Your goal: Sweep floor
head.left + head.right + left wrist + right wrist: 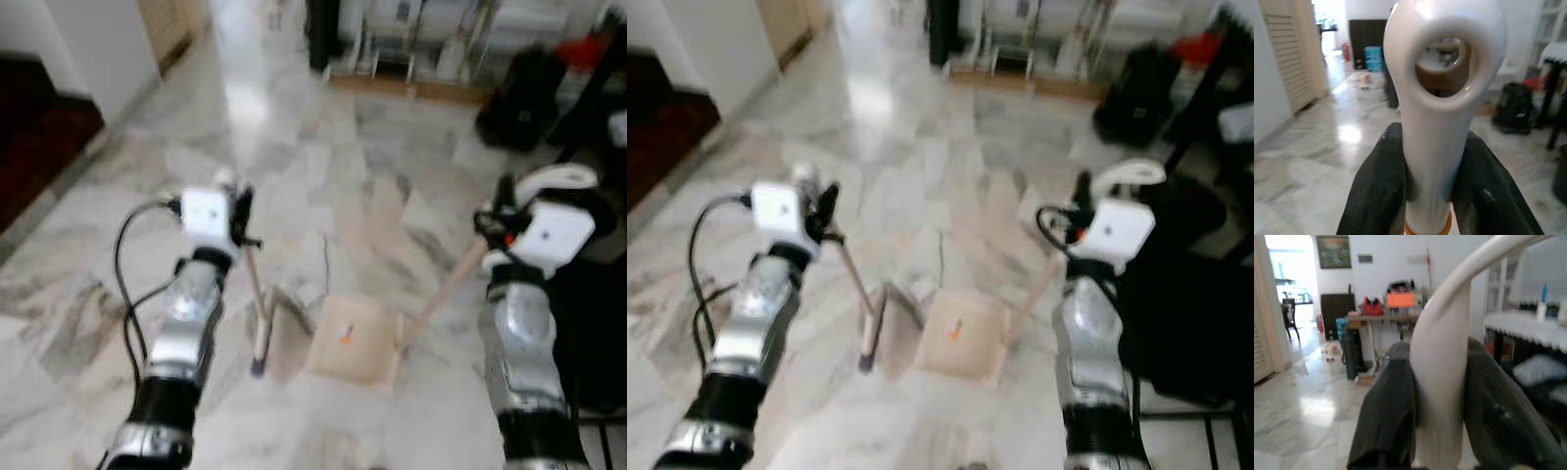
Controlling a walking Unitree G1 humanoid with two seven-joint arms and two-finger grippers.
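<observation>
My left gripper [240,220] is shut on the white, holed top of a short broom handle [1442,73]. The thin stick runs down to the brush head [263,338] on the marble floor. My right gripper [495,230] is shut on the curved white grip of the dustpan handle [1444,333]. This handle slants down and left to the beige dustpan [358,343], which rests flat on the floor just right of the brush. A small orange scrap [345,335] lies on the pan. Both arms are held out in front of me, with the pan between them.
A white wall corner [98,49] and a dark red floor area [29,137] lie at the left. A black bag [519,108] and shelving [411,39] stand at the back. Dark furniture [598,323] crowds my right side. Open marble floor stretches ahead.
</observation>
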